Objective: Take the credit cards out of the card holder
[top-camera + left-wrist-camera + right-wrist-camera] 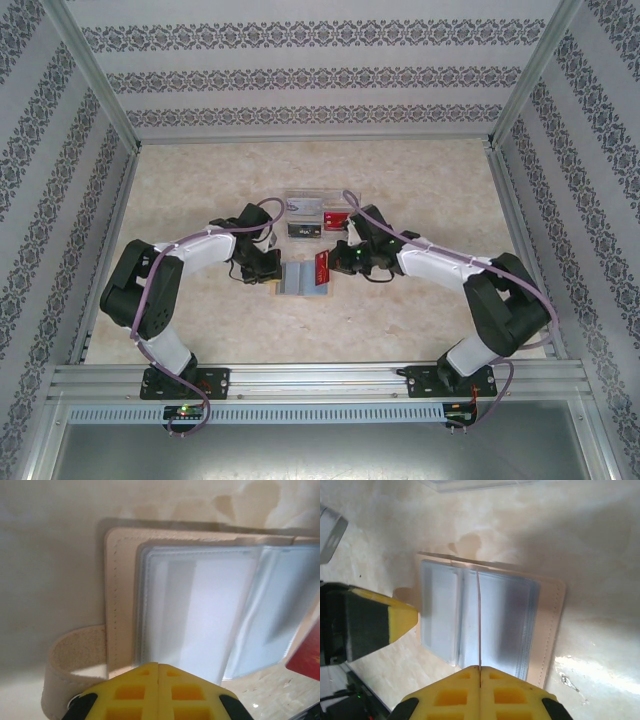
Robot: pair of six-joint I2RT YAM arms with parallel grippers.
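The card holder (296,281) lies open on the table, tan outside with clear grey-blue sleeves (200,615) fanned out. My right gripper (479,667) is shut on a red credit card (322,267). That card stands on edge above the holder, a thin line (479,620) in the right wrist view and a red corner (307,652) in the left wrist view. My left gripper (158,665) is shut with nothing visible between its fingers, its tips at the holder's left edge (272,272) beside the tan strap (75,652). My left gripper's yellow finger (395,620) sits at the holder's side.
A clear plastic tray (305,203) stands just behind the holder, with a dark flat piece (303,230) and a red one (336,216) by its front. Metal frame rails (110,230) and patterned walls bound the table on three sides.
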